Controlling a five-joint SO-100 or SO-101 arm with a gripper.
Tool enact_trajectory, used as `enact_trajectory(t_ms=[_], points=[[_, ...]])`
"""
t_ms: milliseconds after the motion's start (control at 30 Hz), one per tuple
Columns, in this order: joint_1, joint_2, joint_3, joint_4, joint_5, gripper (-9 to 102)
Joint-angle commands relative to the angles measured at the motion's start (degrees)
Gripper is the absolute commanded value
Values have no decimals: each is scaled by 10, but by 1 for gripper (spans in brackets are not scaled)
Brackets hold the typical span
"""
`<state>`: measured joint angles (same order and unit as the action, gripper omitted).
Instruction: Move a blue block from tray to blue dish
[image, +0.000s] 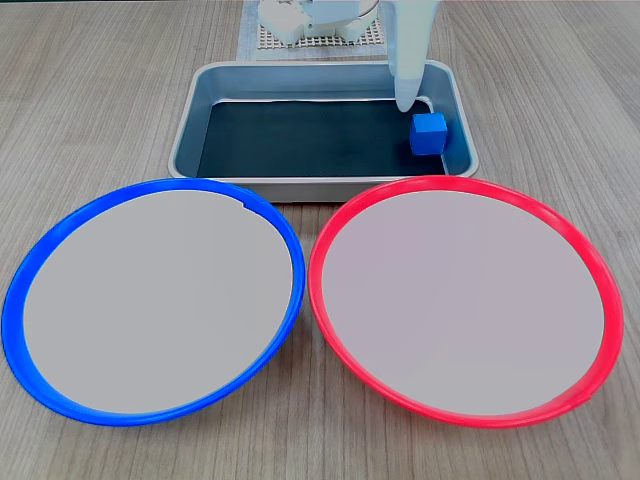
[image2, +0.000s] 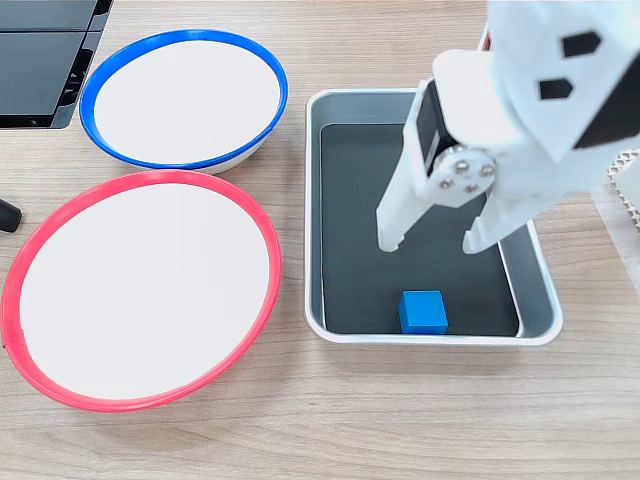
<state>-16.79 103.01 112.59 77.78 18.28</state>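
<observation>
The block (image: 429, 133) is a small bright blue cube with plain flat faces and crisp edges. It lies on the dark floor of the tray (image: 190, 125), just beside the end wall and about midway between the long side walls; in a fixed view it sits at the tray's near edge (image2: 423, 312).

Handling, as a judgement: the cube looks rigid and light, with smooth sides that offer little grip, so it should tolerate a firm squeeze without damage. The best hold is across two opposite vertical faces, near mid-height, fingers square to them. The wall next to the cube leaves little room for a finger on that side, so the pair of faces square to the wall looks the easier choice.

The gripper (image2: 433, 245) hangs over the tray floor with its two white fingers spread apart and nothing between them. Its tips stand short of the cube, not touching it. In a fixed view one finger (image: 407, 85) points down just behind the cube.

Count: one blue block; one tray; one blue dish (image: 60, 245), unoccupied; one red dish (image: 340, 215), also unoccupied, beside the blue one; one arm with one gripper. All rest on a wood-grain table (image: 100, 90).
</observation>
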Motion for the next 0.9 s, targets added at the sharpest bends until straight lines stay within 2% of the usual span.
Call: enact_trajectory(t_ms=[0,333,433,867], points=[[-16,-6,18,-37,20,27],[-52,-59,41,-122,29,22],[-51,-89,32,-150,22,17],[-46,-117,23,-178,2,1]])
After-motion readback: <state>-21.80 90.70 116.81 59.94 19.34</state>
